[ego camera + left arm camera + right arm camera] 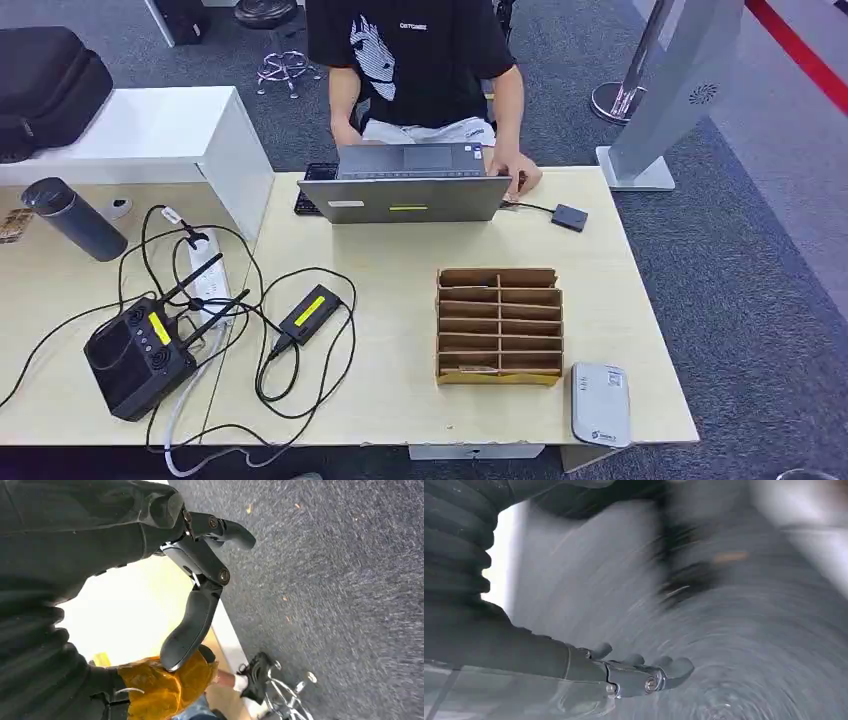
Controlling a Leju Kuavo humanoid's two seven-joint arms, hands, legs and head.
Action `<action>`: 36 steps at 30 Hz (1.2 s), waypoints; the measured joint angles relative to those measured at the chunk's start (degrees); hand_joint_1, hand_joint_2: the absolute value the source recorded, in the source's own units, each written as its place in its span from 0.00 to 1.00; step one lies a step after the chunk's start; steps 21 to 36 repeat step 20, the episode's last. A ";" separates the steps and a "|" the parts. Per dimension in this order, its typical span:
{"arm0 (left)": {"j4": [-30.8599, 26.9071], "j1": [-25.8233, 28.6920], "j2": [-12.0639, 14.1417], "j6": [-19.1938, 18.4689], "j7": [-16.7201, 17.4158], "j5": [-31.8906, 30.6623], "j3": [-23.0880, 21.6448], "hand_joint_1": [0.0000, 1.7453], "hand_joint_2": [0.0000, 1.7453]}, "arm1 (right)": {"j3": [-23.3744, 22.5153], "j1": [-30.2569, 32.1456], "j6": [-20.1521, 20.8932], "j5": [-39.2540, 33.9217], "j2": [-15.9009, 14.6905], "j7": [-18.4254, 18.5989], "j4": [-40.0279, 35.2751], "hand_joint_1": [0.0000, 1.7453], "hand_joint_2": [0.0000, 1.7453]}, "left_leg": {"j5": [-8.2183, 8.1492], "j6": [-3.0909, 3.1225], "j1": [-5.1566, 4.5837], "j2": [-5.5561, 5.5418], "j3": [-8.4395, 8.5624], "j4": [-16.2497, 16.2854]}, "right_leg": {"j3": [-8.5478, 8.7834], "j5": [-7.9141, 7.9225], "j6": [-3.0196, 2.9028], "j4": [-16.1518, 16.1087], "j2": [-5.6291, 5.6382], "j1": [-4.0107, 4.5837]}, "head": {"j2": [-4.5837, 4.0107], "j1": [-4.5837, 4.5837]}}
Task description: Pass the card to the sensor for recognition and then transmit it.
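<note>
On the left of the bench point(400, 260) lie a dark cylinder point(72, 218), a black controller point(135, 355) with antennas, a power strip point(205, 277) and a small black box point(309, 312), all tangled in loose cables point(290, 390). Past them a person point(415, 70) sits at a laptop point(415, 190). Right of centre stands the cardboard rack point(498, 325), split into two columns of slots; a card point(478, 369) seems to lie in the nearest left slot, though it is too small to be sure, and the other slots look bare. Just right of the rack's near corner rests the grey sensor point(600, 402), close to the bench edge.

The left robot hand point(200, 575) hangs off the bench over the carpet, fingers apart, holding nothing. The right robot hand point(639, 672) is also low over blurred carpet, fingers stretched out together, nothing in them.

Risks, as I judge them: the slots are narrow, so thick fingers may nudge the light rack toward the sensor or fail to pinch the card; the sensor could be pushed off the near edge; a left-arm reach could snag the cables
</note>
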 joint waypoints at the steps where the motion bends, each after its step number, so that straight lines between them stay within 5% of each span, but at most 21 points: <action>1: 0.00 -0.09 0.02 -0.26 0.00 -0.39 -0.24 0.00 1.00 | 3.71 -0.22 0.26 3.56 0.39 0.87 0.11 0.00 1.00 | 0.00 0.00 0.00 -0.01 0.01 0.00 | 0.00 0.02 -0.03 0.00 -0.01 0.00 | 0.00 0.00; 6: 0.00 -0.43 0.24 0.07 -0.24 -0.83 -0.74 0.00 1.00 | 15.46 -1.00 -1.52 6.03 1.40 1.68 0.35 0.00 1.00 | 0.02 -0.02 -0.01 -0.02 0.03 0.00 | 0.00 0.03 -0.04 0.01 -0.01 0.00 | 0.00 -0.02; 10: 0.00 -0.43 0.59 6.74 -0.31 -1.27 -0.74 0.00 1.00 | 14.54 -0.63 -16.08 -1.58 1.22 6.42 0.52 0.00 1.00 | 0.02 -0.02 -0.02 -0.03 0.02 0.00 | 0.01 0.02 -0.04 -0.01 -0.01 -0.01 | 0.00 0.02; 14: 0.00 -0.45 1.92 8.70 -1.05 -1.99 -0.87 0.00 1.00 | 13.19 0.47 -14.97 -2.09 0.90 6.38 0.74 0.00 1.00 | -0.01 0.00 -0.02 0.04 0.01 0.00 | 0.00 0.02 -0.04 -0.01 0.06 -0.01 | 0.00 -0.02; 15: 0.00 -0.50 1.99 8.16 -1.33 -2.01 -0.98 0.00 1.00 | 13.19 0.49 -13.83 -1.27 0.90 6.36 0.79 0.00 0.00 | -0.02 -0.01 -0.02 0.07 0.03 0.00 | 0.00 0.02 -0.04 -0.01 0.07 -0.01 | 0.00 0.00; 20: 0.00 -0.61 1.79 2.06 -4.05 -3.80 -2.06 0.00 1.00 | 17.21 -0.58 -2.14 7.46 1.90 6.44 0.98 0.00 0.00 | 0.00 -0.02 0.02 0.10 0.05 0.00 | 0.00 0.03 -0.05 0.00 0.08 0.00 | 0.00 -0.02; 36: 0.00 -0.61 1.79 2.06 -4.05 -3.80 -2.06 0.00 1.00 | 17.21 -0.58 -2.14 7.46 1.90 6.44 0.98 0.00 0.00 | 0.00 -0.02 0.02 0.10 0.05 0.00 | 0.00 0.03 -0.05 0.00 0.08 0.00 | 0.00 -0.02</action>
